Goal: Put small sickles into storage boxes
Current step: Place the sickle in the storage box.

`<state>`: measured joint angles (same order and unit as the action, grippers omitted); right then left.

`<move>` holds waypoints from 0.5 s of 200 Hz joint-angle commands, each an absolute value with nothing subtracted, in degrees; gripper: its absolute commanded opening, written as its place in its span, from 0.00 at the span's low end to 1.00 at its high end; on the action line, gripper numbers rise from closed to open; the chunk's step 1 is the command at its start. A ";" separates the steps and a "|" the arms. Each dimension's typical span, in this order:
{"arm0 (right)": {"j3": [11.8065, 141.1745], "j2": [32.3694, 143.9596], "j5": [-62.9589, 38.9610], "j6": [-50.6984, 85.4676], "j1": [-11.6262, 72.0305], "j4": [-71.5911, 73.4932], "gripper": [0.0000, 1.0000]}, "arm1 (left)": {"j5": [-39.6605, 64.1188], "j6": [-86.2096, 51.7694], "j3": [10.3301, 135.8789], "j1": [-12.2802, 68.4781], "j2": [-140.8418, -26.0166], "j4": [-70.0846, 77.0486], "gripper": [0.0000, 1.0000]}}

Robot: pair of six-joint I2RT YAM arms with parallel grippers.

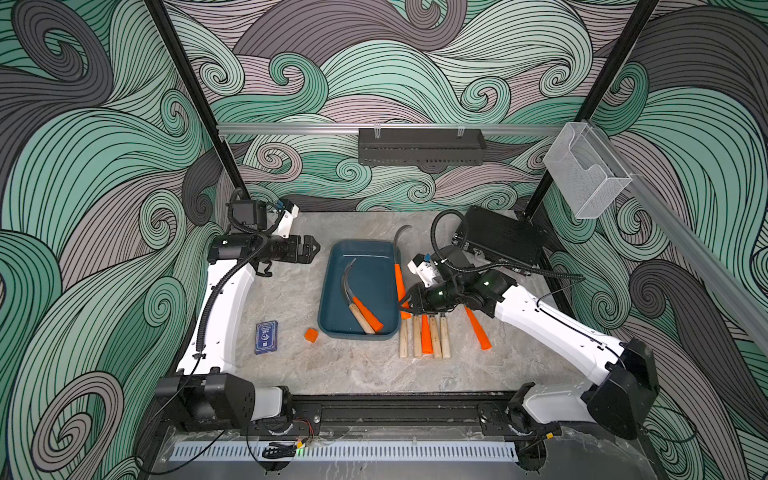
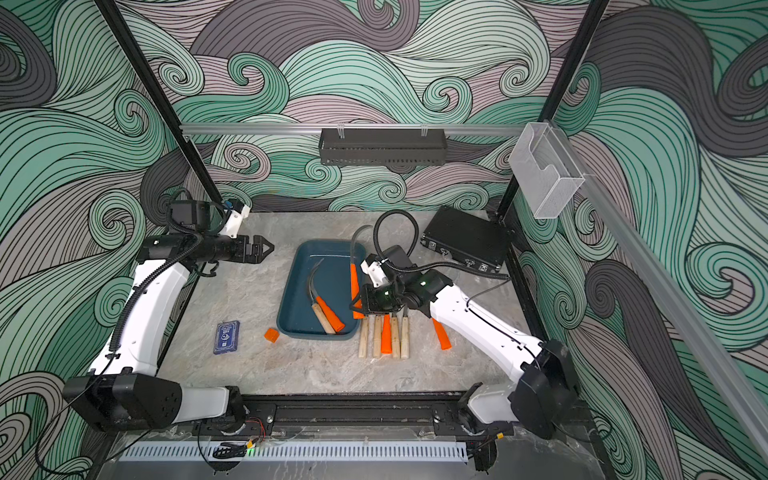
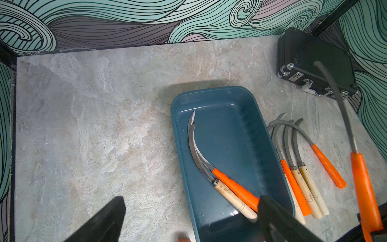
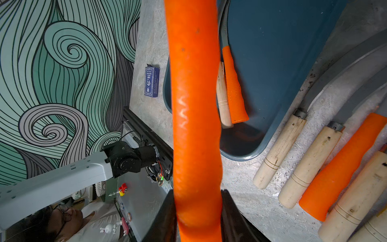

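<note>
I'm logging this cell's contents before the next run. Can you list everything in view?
tray: one, dark teal, mid-table.
sickles in tray: two, one orange-handled and one wooden-handled, lying together.
held sickle: one, orange handle, lifted by the tray's edge.
row of sickles: five, four wooden handles and one orange, on the table beside the tray.
lone sickle: one, orange handle, partly under the right arm.
cube: one, orange, near the tray's corner.
card box: one, dark blue, near the left arm.
latch case: one, black, rear table corner.
rack: one, black, rear rail.
bin: one, clear, side rail.
left tool: black, open, empty.
right tool: black, shut on the held sickle's handle.
</note>
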<state>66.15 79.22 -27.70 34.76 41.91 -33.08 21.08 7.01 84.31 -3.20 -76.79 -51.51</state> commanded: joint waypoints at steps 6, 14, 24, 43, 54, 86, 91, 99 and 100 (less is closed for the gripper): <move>68.38 79.99 -28.03 35.33 42.62 -30.77 0.10 | 21.75 7.33 85.44 -2.90 -76.86 -51.24 0.98; 68.46 80.41 -28.13 35.58 42.80 -30.33 0.10 | 22.53 7.30 85.50 -2.90 -76.80 -51.22 0.99; 68.47 80.88 -28.30 35.92 43.13 -29.82 0.10 | 24.36 7.63 85.52 -2.91 -76.90 -51.65 0.99; 68.64 81.77 -28.39 36.25 43.98 -29.10 0.10 | 25.58 6.60 85.00 -2.90 -76.66 -51.34 0.99; 68.81 82.13 -28.30 36.44 44.27 -28.77 0.10 | 24.72 6.16 85.32 -2.90 -76.56 -51.24 0.99; 69.46 83.36 -28.64 36.21 44.89 -28.48 0.10 | 21.44 7.36 87.82 -2.90 -76.62 -52.23 0.99; 69.72 83.68 -28.75 36.13 44.98 -28.68 0.10 | 21.21 7.59 88.11 -2.90 -76.64 -52.42 0.99; 70.19 84.17 -28.98 36.00 45.13 -28.88 0.10 | 20.84 7.65 88.24 -2.89 -76.51 -52.40 0.99; 70.21 84.27 -28.99 35.98 45.15 -28.90 0.10 | 20.79 7.65 88.29 -2.90 -76.49 -52.39 0.99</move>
